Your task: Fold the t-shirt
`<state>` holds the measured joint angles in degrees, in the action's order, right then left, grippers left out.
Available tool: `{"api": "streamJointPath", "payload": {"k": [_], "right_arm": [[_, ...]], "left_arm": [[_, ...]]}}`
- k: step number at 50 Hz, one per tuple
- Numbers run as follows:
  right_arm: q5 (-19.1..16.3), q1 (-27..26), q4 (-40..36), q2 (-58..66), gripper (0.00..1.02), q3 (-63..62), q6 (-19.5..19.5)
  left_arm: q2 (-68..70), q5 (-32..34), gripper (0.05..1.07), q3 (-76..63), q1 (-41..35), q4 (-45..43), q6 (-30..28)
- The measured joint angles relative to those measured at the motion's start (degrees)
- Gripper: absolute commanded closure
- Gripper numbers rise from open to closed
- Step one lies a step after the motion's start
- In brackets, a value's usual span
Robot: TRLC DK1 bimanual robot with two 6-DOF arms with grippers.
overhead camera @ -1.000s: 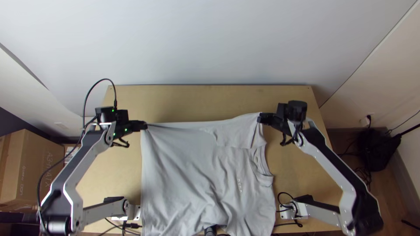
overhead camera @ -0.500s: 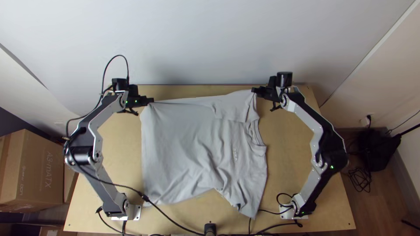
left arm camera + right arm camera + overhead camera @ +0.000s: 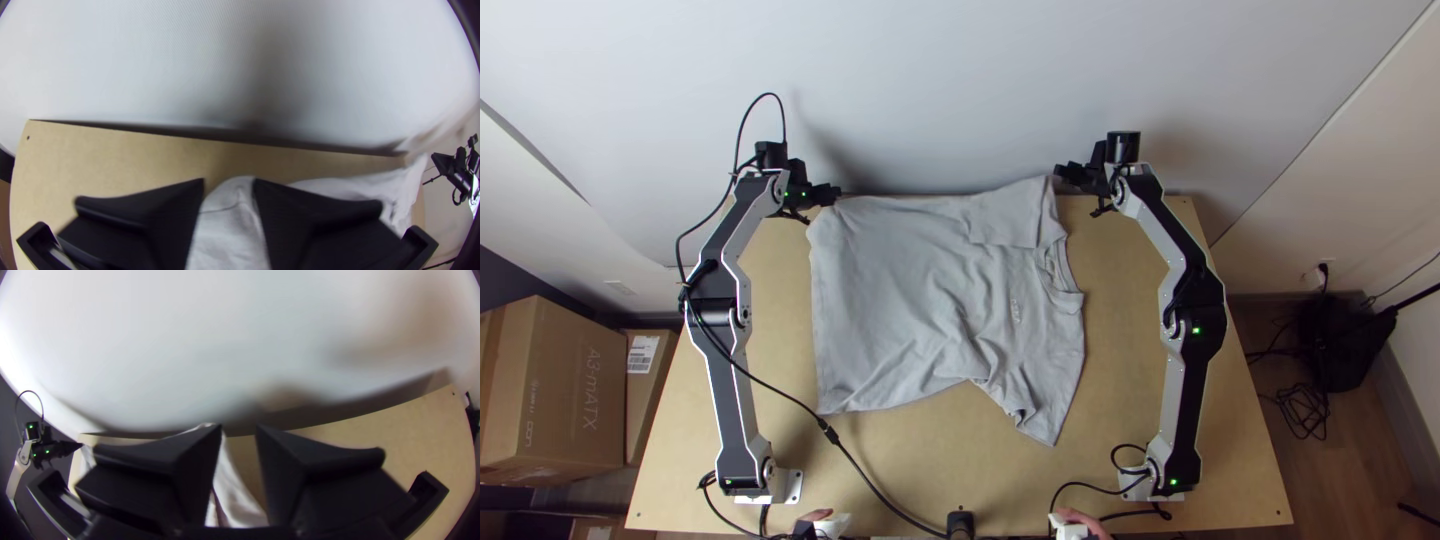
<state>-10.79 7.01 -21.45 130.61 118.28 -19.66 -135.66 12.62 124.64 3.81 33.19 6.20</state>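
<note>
In the top view the left gripper (image 3: 836, 194) is at the far left corner of the grey t-shirt (image 3: 900, 290). The left wrist view has the left gripper (image 3: 229, 183) open, a fold of t-shirt (image 3: 230, 225) lying between its fingers. Beside the far right sleeve corner is the right gripper (image 3: 1059, 173), and the right wrist view shows this right gripper (image 3: 239, 431) open with t-shirt fabric (image 3: 232, 495) below its gap. The shirt lies mostly spread, collar (image 3: 1058, 270) to the right, one sleeve far right, the other near right, with wrinkles along the near edge.
The wooden table (image 3: 880, 470) ends close to a pale wall (image 3: 940, 90) behind the grippers. A black cable (image 3: 865, 475) crosses the near left. Two hands (image 3: 1080, 520) with white handles show at the near edge. Boxes (image 3: 555, 390) stand left of the table.
Both grippers have moved toward the table's far edge, drawing the shirt with them, and its near side has come onto the table. Their fingers now stand apart at the shirt's far corners.
</note>
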Motion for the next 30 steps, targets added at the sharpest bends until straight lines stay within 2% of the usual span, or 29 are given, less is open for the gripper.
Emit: {"api": "streamJointPath", "payload": {"k": [2, 12, 25, 30], "right_arm": [[1.05, -0.37, -0.44, 0.13, 0.04, 1.03, 0.07], [3.13, -2.36, -3.34, -1.03, 0.04, 2.54, 0.17], [2.4, -4.96, -21.79, -11.63, 0.04, 2.29, -1.53], [0.98, -6.1, -25.33, -20.39, 0.04, -1.95, -1.62]], "left_arm": [[-0.09, -0.26, 0.1, 0.63, 0.13, 0.17, 0.48], [1.62, -0.42, 0.1, 1.75, 1.05, 1.2, 3.39], [14.21, -0.39, 0.1, 1.75, 1.18, 11.17, 4.52], [21.33, 0.35, 0.1, 1.42, 1.18, 14.78, 4.55]]}}
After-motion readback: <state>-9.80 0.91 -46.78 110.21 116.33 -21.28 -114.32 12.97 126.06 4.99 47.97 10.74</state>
